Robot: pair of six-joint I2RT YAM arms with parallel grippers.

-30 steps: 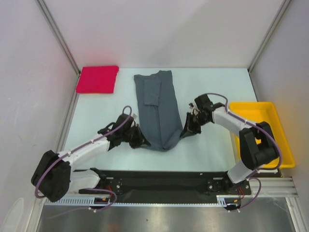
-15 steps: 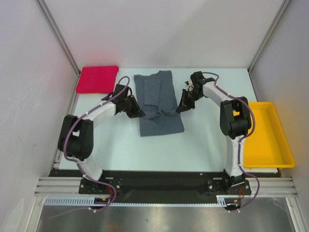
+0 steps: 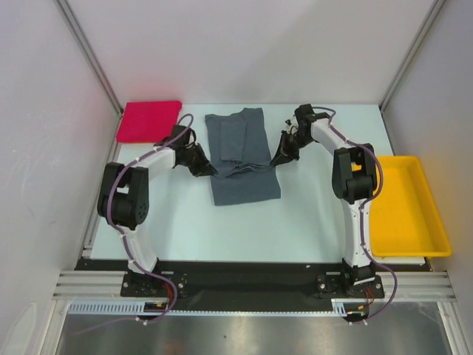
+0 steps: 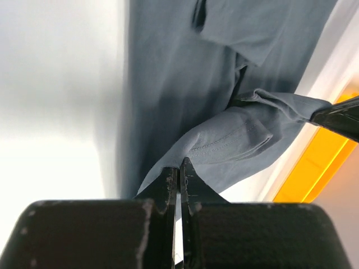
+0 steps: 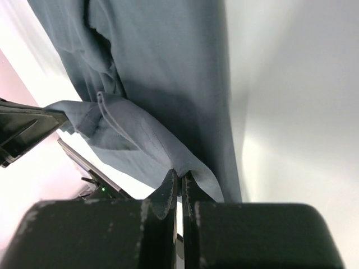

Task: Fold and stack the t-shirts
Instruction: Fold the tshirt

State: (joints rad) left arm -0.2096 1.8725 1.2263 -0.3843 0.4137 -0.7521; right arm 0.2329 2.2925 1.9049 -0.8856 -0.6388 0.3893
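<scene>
On table, grey t-shirt, long axis near to far

Top external: high, near edge, looking down over table. Wrist cameras: close, facing each other, sharing grey t-shirt.

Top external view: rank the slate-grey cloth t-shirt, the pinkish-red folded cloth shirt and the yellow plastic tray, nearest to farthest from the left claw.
1. Slate-grey cloth t-shirt: centre, pinched in the left claw.
2. Pinkish-red folded cloth shirt: far-left corner.
3. Yellow plastic tray: right edge, beyond the grey shirt.
</scene>
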